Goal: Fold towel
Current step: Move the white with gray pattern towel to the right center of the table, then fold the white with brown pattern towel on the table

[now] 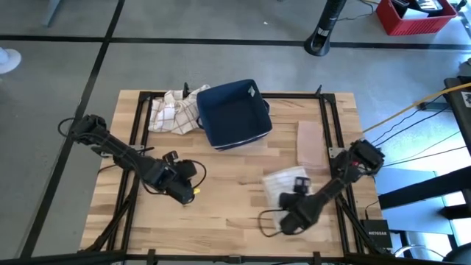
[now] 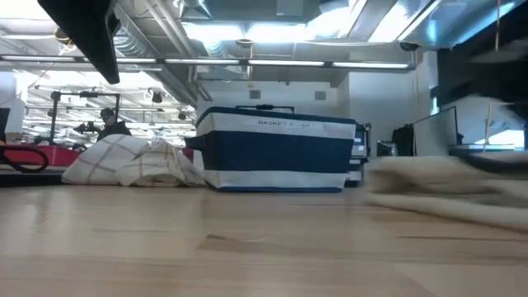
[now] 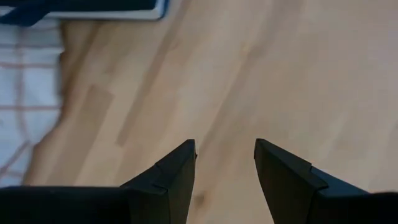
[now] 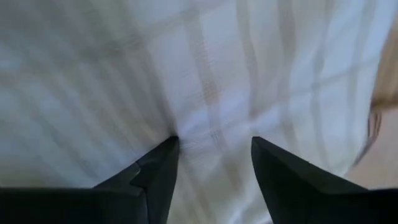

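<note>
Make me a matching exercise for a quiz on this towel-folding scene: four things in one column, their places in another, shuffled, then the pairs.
Things:
1. navy basket
2. crumpled checked towel
3. left end effector
4. right end effector

Places:
A. just above the pale towel near the table's right front
B. at the back middle of the table
C. heaped against the basket's left side
D. open over bare wood, left of centre

Pairs: 1-B, 2-C, 3-D, 4-A
</note>
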### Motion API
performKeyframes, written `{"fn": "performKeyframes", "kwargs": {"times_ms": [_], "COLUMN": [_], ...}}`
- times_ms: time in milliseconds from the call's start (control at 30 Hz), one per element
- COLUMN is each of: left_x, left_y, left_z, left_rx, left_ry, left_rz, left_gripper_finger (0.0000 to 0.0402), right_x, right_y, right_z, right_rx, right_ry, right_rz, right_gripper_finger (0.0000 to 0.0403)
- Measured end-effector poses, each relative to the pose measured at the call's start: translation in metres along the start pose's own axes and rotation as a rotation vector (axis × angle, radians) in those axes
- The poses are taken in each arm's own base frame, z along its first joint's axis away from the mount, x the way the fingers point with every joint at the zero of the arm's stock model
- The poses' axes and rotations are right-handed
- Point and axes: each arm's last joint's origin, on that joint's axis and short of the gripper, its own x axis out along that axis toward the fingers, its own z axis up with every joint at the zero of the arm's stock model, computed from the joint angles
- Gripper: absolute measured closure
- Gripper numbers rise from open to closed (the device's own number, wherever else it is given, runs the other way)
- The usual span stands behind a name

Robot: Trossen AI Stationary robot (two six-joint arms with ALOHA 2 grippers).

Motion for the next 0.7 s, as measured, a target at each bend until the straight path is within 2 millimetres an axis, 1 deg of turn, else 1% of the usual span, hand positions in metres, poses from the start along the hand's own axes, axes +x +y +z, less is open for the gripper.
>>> {"fn": "performKeyframes", "kwargs": {"times_ms": [67, 100, 200, 300, 433, 500, 533, 600, 700], "left_x": [0.002, 0.004, 0.009, 0.017, 0.040, 0.057, 0.067, 0.087, 0.113], "left_y": [0.005, 0.008, 0.019, 0.036, 0.064, 0.084, 0.094, 0.114, 0.135], "left_z": [0.002, 0.003, 0.010, 0.020, 0.030, 0.031, 0.028, 0.022, 0.016], "left_rx": [-0.006, -0.010, -0.033, -0.051, -0.026, 0.005, 0.019, 0.023, 0.012], "left_ry": [0.017, 0.025, 0.042, 0.054, 0.116, 0.198, 0.254, 0.340, 0.374], "left_rz": [0.030, 0.042, 0.097, 0.187, 0.281, 0.311, 0.317, 0.311, 0.229], "left_gripper_finger": [0.0243, 0.0243, 0.0243, 0.0243, 0.0243, 0.0243, 0.0243, 0.0243, 0.0243], "right_x": [-0.004, -0.008, -0.028, -0.045, -0.062, -0.061, -0.059, -0.051, -0.036], "right_y": [0.000, 0.001, 0.000, -0.003, 0.002, 0.008, 0.011, 0.015, 0.020], "right_z": [-0.014, -0.018, -0.019, -0.010, 0.008, 0.016, 0.021, 0.029, 0.038], "right_rx": [0.034, 0.058, 0.148, 0.270, 0.429, 0.476, 0.495, 0.508, 0.520], "right_ry": [0.048, 0.043, -0.080, -0.317, -0.743, -0.905, -0.957, -1.007, -1.023], "right_rz": [0.007, 0.023, 0.101, 0.144, 0.178, 0.172, 0.174, 0.181, 0.196], "right_gripper_finger": [0.0198, 0.0198, 0.0198, 0.0198, 0.0198, 0.0198, 0.0198, 0.0198, 0.0198]}}
